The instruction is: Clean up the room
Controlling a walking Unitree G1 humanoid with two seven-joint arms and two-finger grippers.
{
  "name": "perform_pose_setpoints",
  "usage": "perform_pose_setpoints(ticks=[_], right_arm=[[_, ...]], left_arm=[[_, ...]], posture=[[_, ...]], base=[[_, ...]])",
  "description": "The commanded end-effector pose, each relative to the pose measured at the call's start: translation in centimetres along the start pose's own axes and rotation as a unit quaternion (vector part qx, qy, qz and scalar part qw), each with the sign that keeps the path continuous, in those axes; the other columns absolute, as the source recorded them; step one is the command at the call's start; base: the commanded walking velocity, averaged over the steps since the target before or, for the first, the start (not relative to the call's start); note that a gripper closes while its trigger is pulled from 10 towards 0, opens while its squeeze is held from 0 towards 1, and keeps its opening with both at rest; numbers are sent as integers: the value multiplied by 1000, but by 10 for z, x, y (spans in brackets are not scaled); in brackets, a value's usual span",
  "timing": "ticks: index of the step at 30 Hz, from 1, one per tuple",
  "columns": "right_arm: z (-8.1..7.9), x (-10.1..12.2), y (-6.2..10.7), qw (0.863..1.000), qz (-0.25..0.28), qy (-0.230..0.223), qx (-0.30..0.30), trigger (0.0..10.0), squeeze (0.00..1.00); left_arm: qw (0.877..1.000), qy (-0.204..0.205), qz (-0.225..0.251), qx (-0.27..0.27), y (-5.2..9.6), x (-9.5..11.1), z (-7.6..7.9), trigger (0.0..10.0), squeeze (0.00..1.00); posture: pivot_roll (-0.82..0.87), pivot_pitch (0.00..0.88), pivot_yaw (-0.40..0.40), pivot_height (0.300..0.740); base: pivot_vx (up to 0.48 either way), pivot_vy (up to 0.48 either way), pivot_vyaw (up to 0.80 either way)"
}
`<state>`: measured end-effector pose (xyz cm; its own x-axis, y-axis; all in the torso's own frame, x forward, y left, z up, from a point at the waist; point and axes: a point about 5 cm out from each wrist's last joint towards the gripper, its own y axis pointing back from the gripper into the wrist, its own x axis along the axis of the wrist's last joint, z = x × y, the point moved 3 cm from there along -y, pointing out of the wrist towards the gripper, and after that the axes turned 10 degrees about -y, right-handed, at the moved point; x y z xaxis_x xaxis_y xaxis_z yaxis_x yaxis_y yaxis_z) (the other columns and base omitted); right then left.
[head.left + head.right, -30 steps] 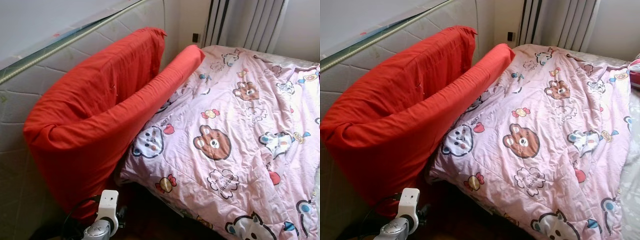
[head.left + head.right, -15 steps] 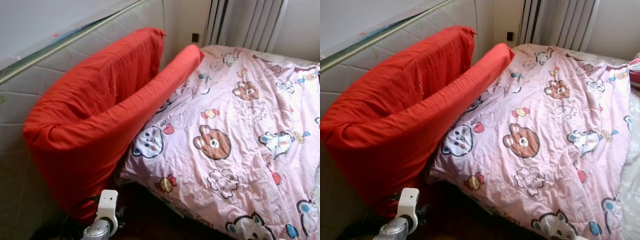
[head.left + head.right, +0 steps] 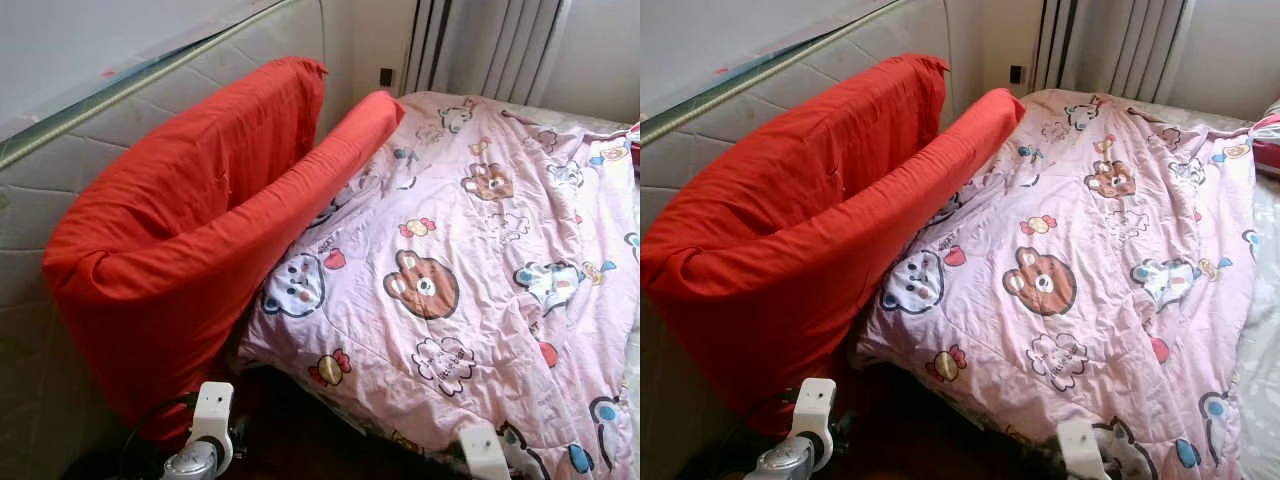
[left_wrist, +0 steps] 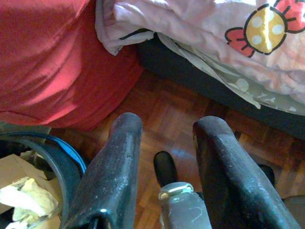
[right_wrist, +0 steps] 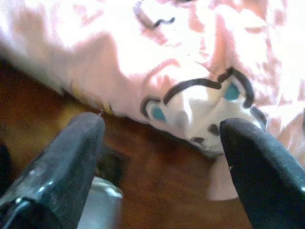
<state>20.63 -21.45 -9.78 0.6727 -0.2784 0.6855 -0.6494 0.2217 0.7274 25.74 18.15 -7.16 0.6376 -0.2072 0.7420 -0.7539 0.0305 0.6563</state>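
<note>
A pink quilt (image 3: 470,260) printed with cartoon bears and animals lies rumpled across the bed, its near edge hanging toward the wooden floor. A folded red cushion leans against the padded headboard (image 3: 60,190) on the left. My left arm's wrist (image 3: 205,440) hangs low beside the bed; its gripper (image 4: 167,143) is open over the parquet floor (image 4: 167,109), holding nothing. My right arm's wrist (image 3: 485,452) rises at the quilt's near edge. The right gripper (image 5: 159,138) is open, fingers wide, just short of the quilt's hem (image 5: 190,109).
Grey curtains (image 3: 490,45) hang behind the bed's far end. A red item (image 3: 1265,140) lies at the far right of the bed. Beside the left gripper are a blue-rimmed bin (image 4: 57,162) and crumpled paper (image 4: 24,198). A dark bed base (image 4: 205,86) sits under the quilt.
My right arm has come up into the eye views at the quilt's near edge. The camera has shifted slightly. The left arm has stayed in place.
</note>
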Motion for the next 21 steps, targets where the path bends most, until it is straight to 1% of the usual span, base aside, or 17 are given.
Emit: perform_pose_setpoints(ticks=[1, 2, 3, 4, 5, 7, 9, 11, 15, 17, 21], right_arm=[[6, 5, -1, 995, 11, -103, -15, 10000, 0], [6, 5, -1, 995, 11, -103, -15, 10000, 0], [4, 6, -1, 994, 11, -113, -7, 10000, 0], [1, 6, -1, 994, 12, -109, 7, 10000, 0], [1, 6, -1, 994, 12, -109, 7, 10000, 0], [-1, 6, -1, 995, 11, -94, 14, 10000, 0], [-1, 6, -1, 995, 11, -94, 14, 10000, 0], [0, 1, 0, 996, 2, -86, 15, 10000, 0], [1, -8, 2, 996, -8, -84, 18, 10000, 0], [1, -11, 3, 996, -10, -84, 21, 10000, 0], [-2, -14, 4, 997, -14, -75, 29, 10000, 0]], left_arm=[[1000, -3, -10, 5, 2, -6, -2, 10000, 0], [1000, -3, -10, 5, 2, -6, -2, 10000, 0], [1000, 0, -9, 6, 2, -5, -3, 10000, 0], [1000, 10, -7, 10, 2, -5, -5, 10000, 0], [1000, 10, -7, 10, 2, -5, -5, 10000, 0], [1000, 21, -10, 13, 2, -7, -7, 10000, 0], [1000, 21, -10, 13, 2, -7, -7, 10000, 0], [999, 23, -26, 5, 3, -13, -5, 10000, 0], [999, 30, -42, 0, 4, -19, -3, 10000, 0], [999, 28, -46, -3, 4, -20, -2, 10000, 0], [998, 42, -53, 3, 5, -24, -2, 10000, 0]], posture=[[-78, 66, 41, 740], [-78, 66, 41, 740], [-76, 63, 40, 740], [-78, 61, 41, 740], [-78, 61, 41, 740], [-80, 58, 43, 740], [-80, 58, 43, 740], [-88, 51, 50, 740], [-91, 47, 52, 740], [-94, 47, 52, 740], [-96, 43, 52, 740]], base=[[0, 0, 0], [0, 0, 0], [0, 0, 0], [0, 0, 0], [0, 0, 0], [0, 0, 0], [0, 0, 0], [0, 0, 0], [0, 0, 0], [0, 0, 0], [0, 0, 0]])
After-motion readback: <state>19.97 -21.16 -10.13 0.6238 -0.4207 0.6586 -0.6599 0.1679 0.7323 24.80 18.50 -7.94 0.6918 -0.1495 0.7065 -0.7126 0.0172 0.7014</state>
